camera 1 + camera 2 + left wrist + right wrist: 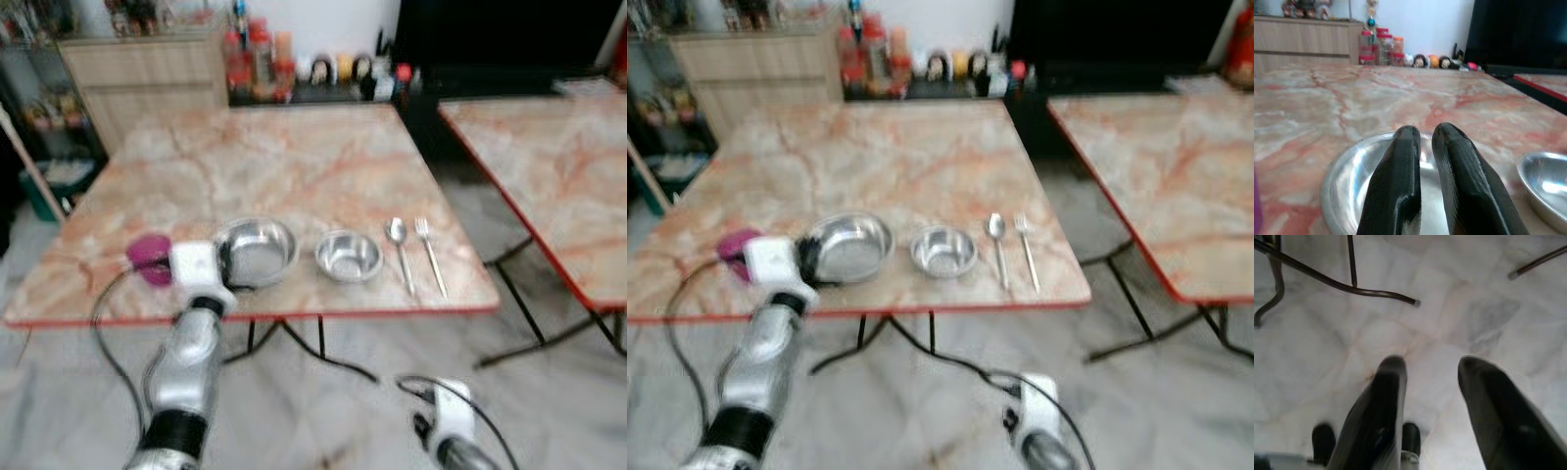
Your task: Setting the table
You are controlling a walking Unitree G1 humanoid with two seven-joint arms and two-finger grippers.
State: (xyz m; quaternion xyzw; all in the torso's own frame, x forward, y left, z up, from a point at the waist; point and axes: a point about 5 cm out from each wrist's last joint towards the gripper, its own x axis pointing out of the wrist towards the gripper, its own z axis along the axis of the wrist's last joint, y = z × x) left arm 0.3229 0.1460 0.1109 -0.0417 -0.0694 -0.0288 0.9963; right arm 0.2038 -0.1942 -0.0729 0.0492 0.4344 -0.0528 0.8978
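Note:
Along the front edge of the marble table [294,157] stand a purple cup [149,258], a large steel bowl [260,250], a small steel bowl [349,257], a spoon [400,250] and a fork [429,255]. My left gripper [1422,132] reaches over the near rim of the large bowl [1347,171], fingers shut with nothing between them. In the eye views it [227,262] sits between the cup and that bowl. My right gripper [1432,364] hangs low over the floor, open and empty.
A second marble table [558,166] stands to the right across a narrow aisle. Jars and bottles [260,59] line the back beside a wooden cabinet [147,69]. Black folding table legs [1352,284] cross the tiled floor below.

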